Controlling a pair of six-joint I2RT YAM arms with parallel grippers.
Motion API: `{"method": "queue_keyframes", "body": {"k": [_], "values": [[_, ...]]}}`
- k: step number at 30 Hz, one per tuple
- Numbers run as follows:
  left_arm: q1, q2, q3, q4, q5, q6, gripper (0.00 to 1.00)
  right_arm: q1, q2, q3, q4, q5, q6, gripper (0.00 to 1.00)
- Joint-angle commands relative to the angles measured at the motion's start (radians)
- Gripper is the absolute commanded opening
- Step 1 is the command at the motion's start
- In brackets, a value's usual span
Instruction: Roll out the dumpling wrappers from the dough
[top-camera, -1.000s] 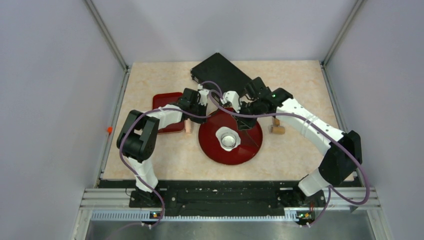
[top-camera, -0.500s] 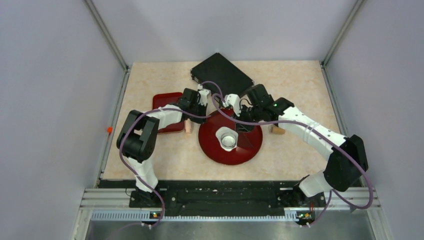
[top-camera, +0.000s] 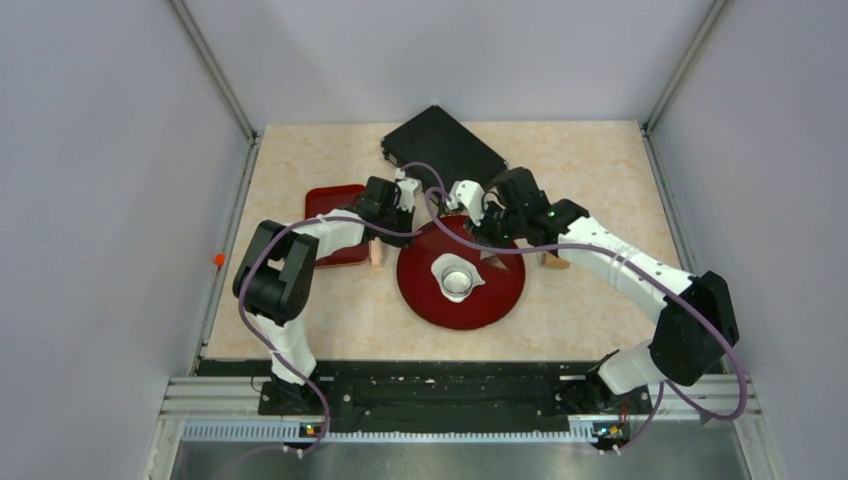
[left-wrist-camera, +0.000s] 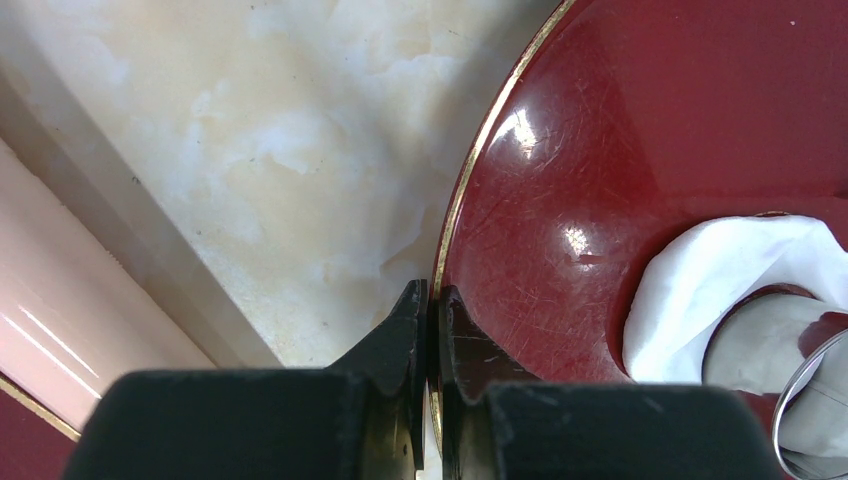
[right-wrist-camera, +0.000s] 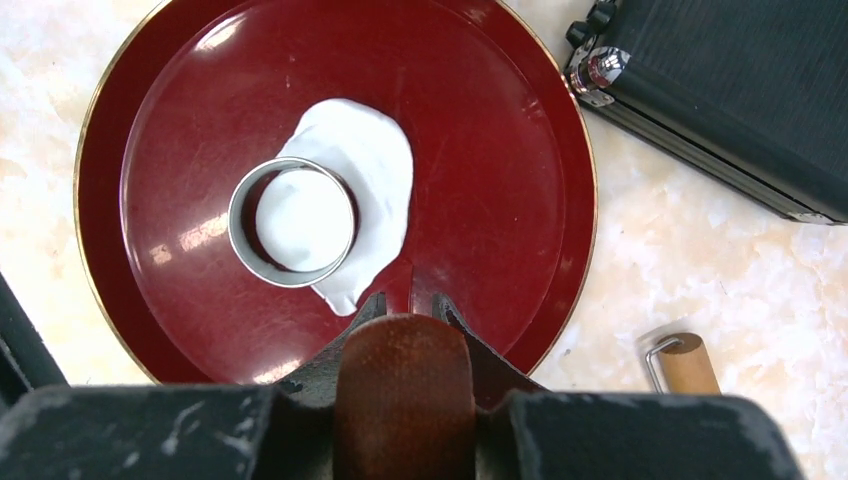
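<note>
While the left gripper (left-wrist-camera: 428, 300) pinches the rim of the plate (left-wrist-camera: 470, 180), the dough (right-wrist-camera: 375, 165) sits on it under the ring (right-wrist-camera: 292, 222).
Clamped on a brown wooden thing (right-wrist-camera: 405, 400), the right gripper (right-wrist-camera: 408, 305) hangs near — a bump could slide the ring and tear the dough.

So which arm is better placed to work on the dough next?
Right, probably: the right gripper hovers over the red plate holding a brown tool, dough and ring cutter just ahead. The left gripper is pinching the plate's rim.

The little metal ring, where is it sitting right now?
In the top view the ring cutter sits mid-table, pressed onto the dough, near the centre of the round red plate.
</note>
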Motion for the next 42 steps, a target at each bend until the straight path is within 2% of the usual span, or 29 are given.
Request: {"method": "queue_keyframes", "body": {"k": [1, 9, 13, 19, 42], "values": [[0.014, -0.034, -0.012, 0.018, -0.076, -0.001, 0.00, -0.001, 0.013, -0.006, 0.076, -0.012, 0.008, 0.00], [0.013, -0.034, -0.010, 0.017, -0.076, -0.001, 0.00, -0.005, -0.035, 0.116, -0.084, -0.023, -0.052, 0.00], [0.013, -0.034, -0.011, 0.017, -0.076, -0.002, 0.00, -0.008, -0.064, 0.165, -0.182, -0.086, -0.043, 0.00], [0.014, -0.034, -0.012, 0.018, -0.077, -0.001, 0.00, -0.007, -0.059, 0.114, -0.171, -0.194, 0.033, 0.00], [0.014, -0.038, -0.016, 0.022, -0.078, -0.002, 0.00, -0.007, 0.005, 0.060, -0.092, -0.200, 0.082, 0.00]]}}
